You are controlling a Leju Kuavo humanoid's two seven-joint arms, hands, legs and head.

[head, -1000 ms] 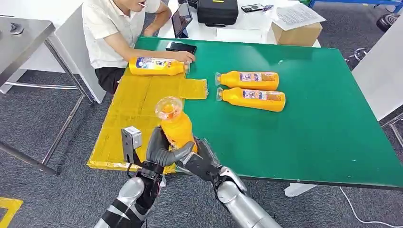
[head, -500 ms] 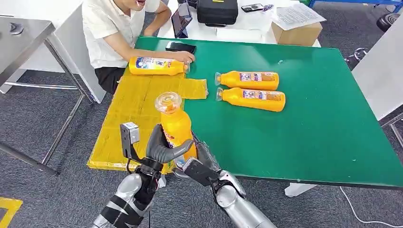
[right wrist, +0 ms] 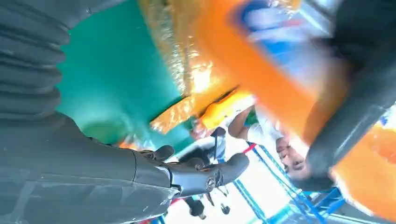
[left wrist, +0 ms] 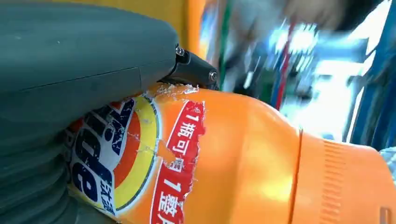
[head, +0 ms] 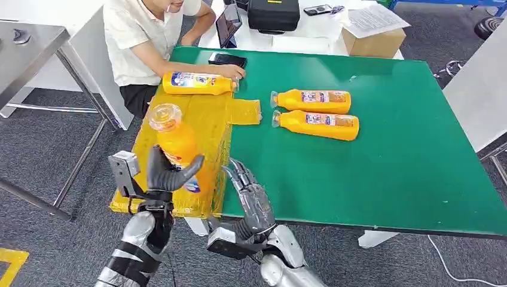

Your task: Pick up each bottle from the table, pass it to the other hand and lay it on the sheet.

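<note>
My left hand grips an orange bottle upright, cap up, over the near part of the yellow sheet. The left wrist view shows its torn label and orange body against my thumb. My right hand hangs empty with fingers spread, just right of the bottle, above the green table's front edge. The right wrist view shows its fingers apart and the bottle blurred beyond. A third-party hand rests by another bottle lying at the sheet's far end. Two more bottles lie on the table.
A person sits at the table's far left corner, a hand by a black phone. Behind are a black case, a cardboard box and papers. A metal table stands at left.
My right hand let go of the bottle and drew back with fingers spread. My left hand carried the bottle leftward, from the table's front edge to over the sheet.
</note>
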